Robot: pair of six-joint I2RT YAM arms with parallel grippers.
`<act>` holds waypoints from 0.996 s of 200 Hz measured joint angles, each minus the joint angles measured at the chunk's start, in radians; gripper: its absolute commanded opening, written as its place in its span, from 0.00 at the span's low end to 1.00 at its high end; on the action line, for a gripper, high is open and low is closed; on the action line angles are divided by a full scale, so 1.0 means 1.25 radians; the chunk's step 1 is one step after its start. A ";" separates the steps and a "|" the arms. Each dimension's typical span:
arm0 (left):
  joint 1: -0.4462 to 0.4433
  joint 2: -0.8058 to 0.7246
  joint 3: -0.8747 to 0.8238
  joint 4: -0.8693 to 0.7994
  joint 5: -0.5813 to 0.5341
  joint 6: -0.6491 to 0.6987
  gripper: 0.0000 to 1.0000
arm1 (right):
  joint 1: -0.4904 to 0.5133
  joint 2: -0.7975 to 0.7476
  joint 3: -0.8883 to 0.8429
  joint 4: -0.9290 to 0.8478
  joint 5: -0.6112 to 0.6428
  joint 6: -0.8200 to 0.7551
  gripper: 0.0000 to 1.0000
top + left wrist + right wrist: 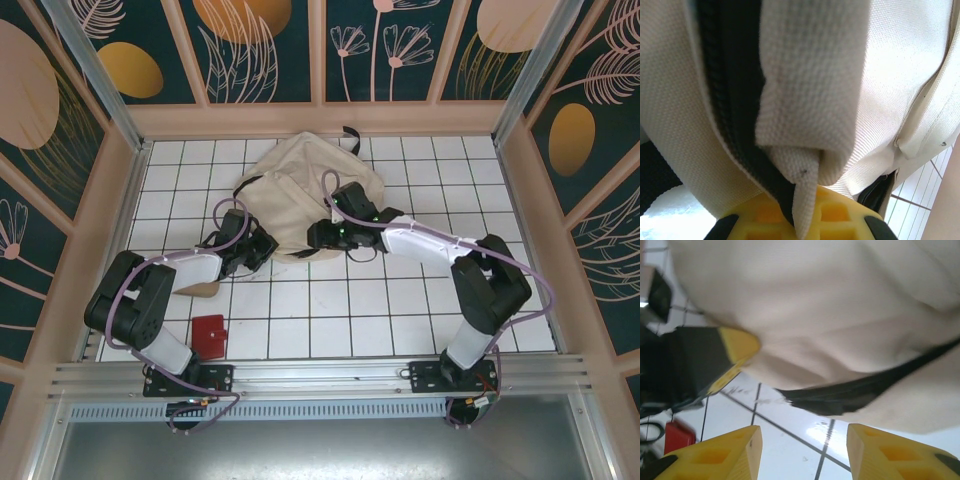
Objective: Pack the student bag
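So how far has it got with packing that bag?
Early, it seems. Nothing looks packed: the red flat item lies outside the student bag. In hand: the left tool pinches a fabric fold beside the zipper, while the right tool stands open, holding nothing. Left: likely opening the bag and loading it.

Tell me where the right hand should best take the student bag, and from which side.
Probably the black-trimmed hem of the student bag, approached from the near side, low over the table. It forms a thin fold facing the open right hand.
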 measured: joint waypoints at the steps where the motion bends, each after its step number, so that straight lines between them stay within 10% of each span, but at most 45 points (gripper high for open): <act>1: 0.000 0.000 0.000 0.000 0.000 0.000 0.00 | 0.000 0.002 0.002 0.000 -0.005 -0.006 0.49; 199: 0.000 0.000 0.000 -0.003 0.000 0.002 0.00 | -0.017 0.148 0.074 -0.039 -0.068 -0.169 0.45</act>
